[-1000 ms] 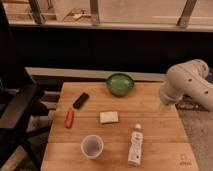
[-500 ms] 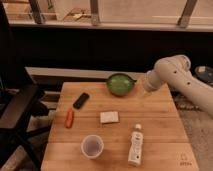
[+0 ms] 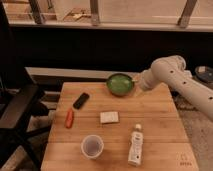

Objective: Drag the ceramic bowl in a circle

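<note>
The ceramic bowl is round, shallow and glossy green. It sits at the far edge of the wooden table, right of the middle. My white arm reaches in from the right. My gripper is at the end of the arm, and looks close to the bowl's right rim. It is higher than the rim and does not touch it.
On the table lie a black flat device, a red-orange object, a white block, a translucent cup and a white bottle on its side. A dark chair stands left of the table.
My arm has swung left from the table's right edge, bringing the gripper closer to the bowl. The bowl and the other objects have not moved.
</note>
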You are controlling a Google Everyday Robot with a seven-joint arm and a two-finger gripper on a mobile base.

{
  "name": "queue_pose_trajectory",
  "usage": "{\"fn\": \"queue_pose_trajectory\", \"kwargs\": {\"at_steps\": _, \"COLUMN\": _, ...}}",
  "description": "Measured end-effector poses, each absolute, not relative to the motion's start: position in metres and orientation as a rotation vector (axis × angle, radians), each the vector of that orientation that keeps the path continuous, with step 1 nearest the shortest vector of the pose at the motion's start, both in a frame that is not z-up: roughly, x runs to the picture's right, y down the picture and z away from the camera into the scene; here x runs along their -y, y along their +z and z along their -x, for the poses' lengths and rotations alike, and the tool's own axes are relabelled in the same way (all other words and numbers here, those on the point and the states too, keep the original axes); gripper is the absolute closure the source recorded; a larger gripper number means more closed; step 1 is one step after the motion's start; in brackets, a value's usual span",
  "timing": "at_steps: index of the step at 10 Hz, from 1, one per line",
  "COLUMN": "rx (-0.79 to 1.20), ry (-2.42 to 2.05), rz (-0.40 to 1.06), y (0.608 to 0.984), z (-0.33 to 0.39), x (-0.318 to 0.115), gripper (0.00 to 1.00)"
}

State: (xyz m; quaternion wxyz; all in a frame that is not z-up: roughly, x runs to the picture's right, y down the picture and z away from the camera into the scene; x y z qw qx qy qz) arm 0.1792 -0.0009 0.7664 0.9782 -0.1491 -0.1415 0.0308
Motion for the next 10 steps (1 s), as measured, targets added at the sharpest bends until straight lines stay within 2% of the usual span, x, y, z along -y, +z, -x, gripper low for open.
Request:
{"fn": "queue_pose_trajectory", "kwargs": {"at_steps": 2, "rx": 0.277, "ry": 0.018, "rz": 0.264, "y": 0.776, "z": -0.172, "x": 0.021, "gripper": 0.35}}
{"fn": "queue_pose_trajectory", "kwargs": {"at_steps": 4, "rx": 0.290, "ry": -0.064, "rz": 0.265, "y": 0.810, "z": -0.142, "x": 0.032, "gripper": 0.35}}
{"fn": "queue_pose_trajectory", "kwargs": {"at_steps": 7, "rx": 0.322, "ry": -0.134, "rz": 0.355, "y": 0.869, "z": -0.107, "x": 0.010, "gripper": 0.35}}
{"fn": "queue_pose_trajectory", "kwargs": {"at_steps": 10, "rx": 0.328, "ry": -0.099, "rz": 0.431, "y": 0.911, "z": -0.105, "x": -0.007, "gripper": 0.35}}
